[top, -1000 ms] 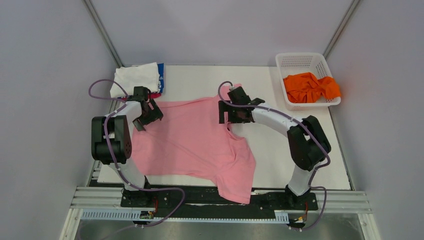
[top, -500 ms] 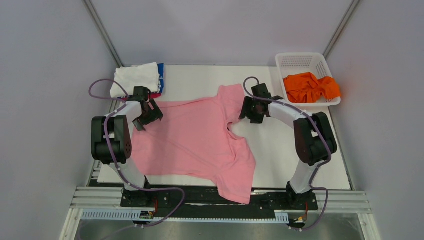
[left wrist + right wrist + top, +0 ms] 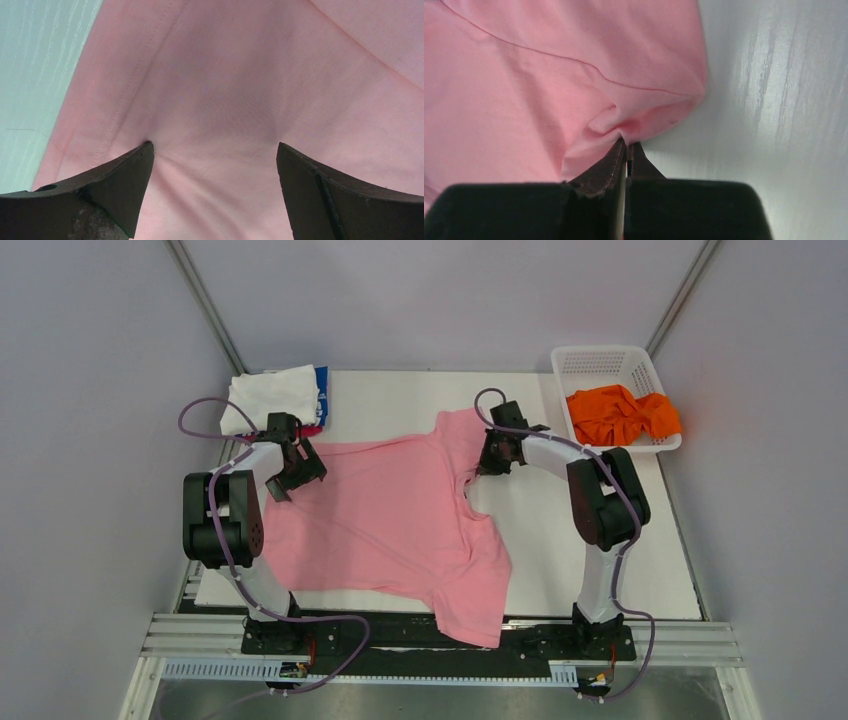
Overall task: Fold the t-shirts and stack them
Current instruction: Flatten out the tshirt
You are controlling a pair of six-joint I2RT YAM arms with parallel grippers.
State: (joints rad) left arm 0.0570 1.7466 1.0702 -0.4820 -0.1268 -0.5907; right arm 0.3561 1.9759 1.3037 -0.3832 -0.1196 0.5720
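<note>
The pink t-shirt (image 3: 385, 520) lies spread over the middle of the table (image 3: 420, 400), one sleeve hanging off the edge at 6 o'clock. The right gripper (image 3: 626, 150) is clamped on only a thin pinch of cloth at the shirt's 1 o'clock, a slim bite that could slip free under any pull. The left gripper (image 3: 212, 150), at 10 o'clock, stands wide open with its tips on the cloth and nothing grasped, so a tug from the right could drag and wrinkle the whole shirt.
</note>
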